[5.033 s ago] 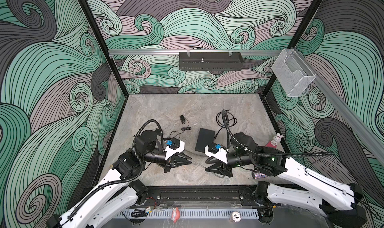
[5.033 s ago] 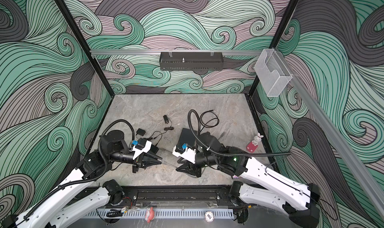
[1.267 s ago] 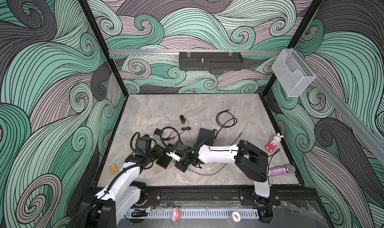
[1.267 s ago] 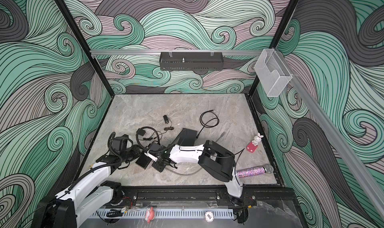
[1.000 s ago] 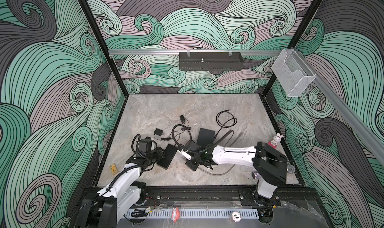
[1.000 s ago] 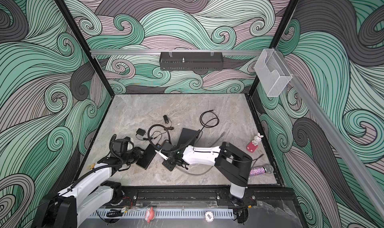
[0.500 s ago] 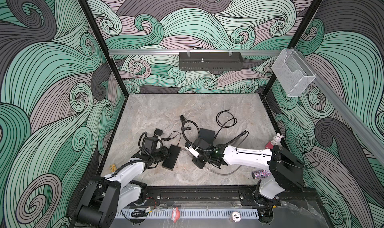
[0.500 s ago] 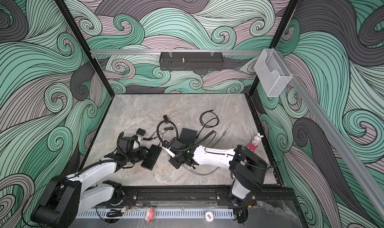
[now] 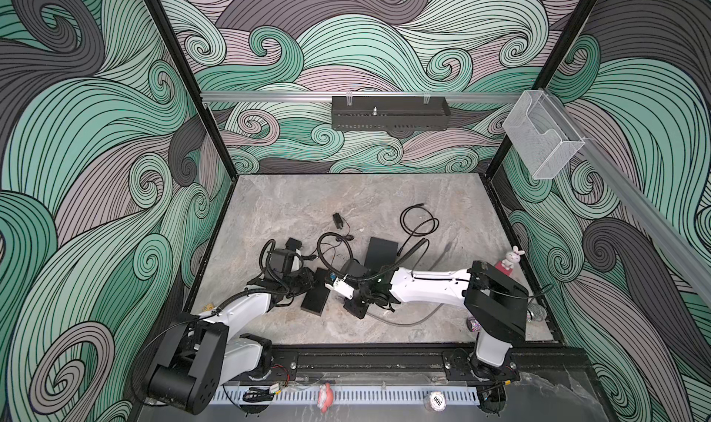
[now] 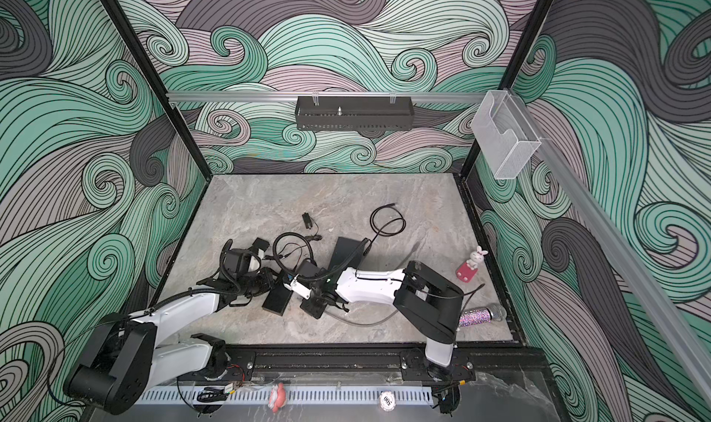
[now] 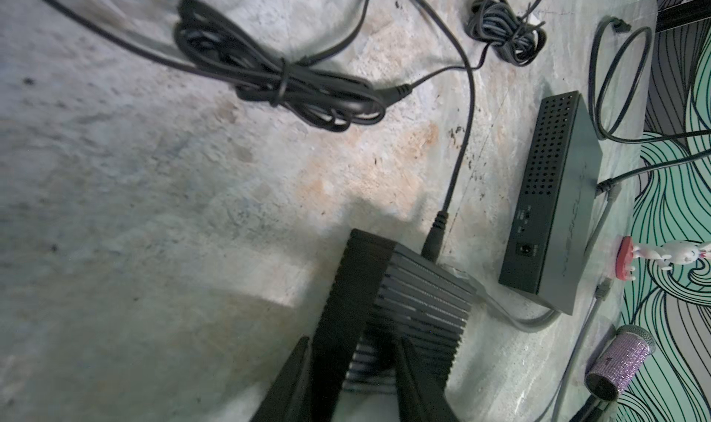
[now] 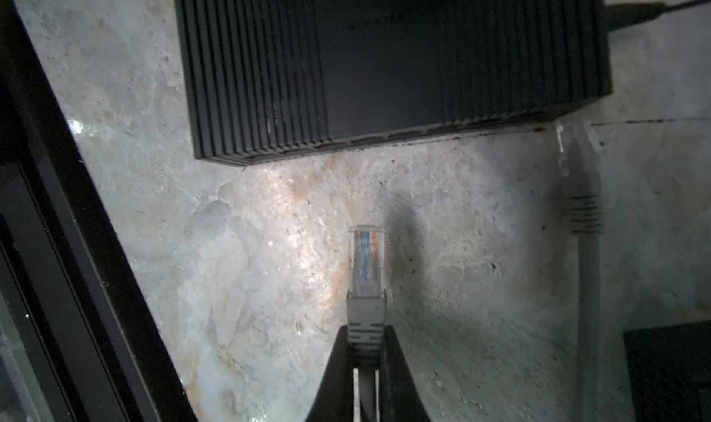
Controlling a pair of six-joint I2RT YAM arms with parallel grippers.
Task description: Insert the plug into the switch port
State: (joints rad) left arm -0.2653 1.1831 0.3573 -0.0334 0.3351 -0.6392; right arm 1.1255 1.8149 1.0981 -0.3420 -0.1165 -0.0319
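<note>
The switch (image 9: 316, 297) (image 10: 277, 299) is a black ribbed box lying on the stone table. My left gripper (image 9: 307, 282) (image 11: 350, 347) is shut on its near end, one finger on the side wall and one on the ribbed top. My right gripper (image 9: 348, 304) (image 12: 364, 335) is shut on the grey boot of the plug (image 12: 365, 262), a clear network plug. The plug points at the switch's long face (image 12: 384, 139) across a short stretch of bare table. The ports on that face are too dark to make out. Another grey plug (image 12: 573, 143) sits at the switch's corner.
A second black perforated box (image 9: 381, 252) (image 11: 554, 208) lies behind the switch. Coiled black cables (image 9: 417, 223) (image 11: 284, 81) and a small adapter (image 9: 337, 220) lie further back. At the right stand a pink bunny figure (image 9: 509, 260) and a glitter microphone (image 9: 534, 316). The black front rail (image 12: 77, 247) runs close by.
Over the last second my left gripper has carried the switch slightly to the right. My right gripper has kept the plug and just moved left toward the switch.
</note>
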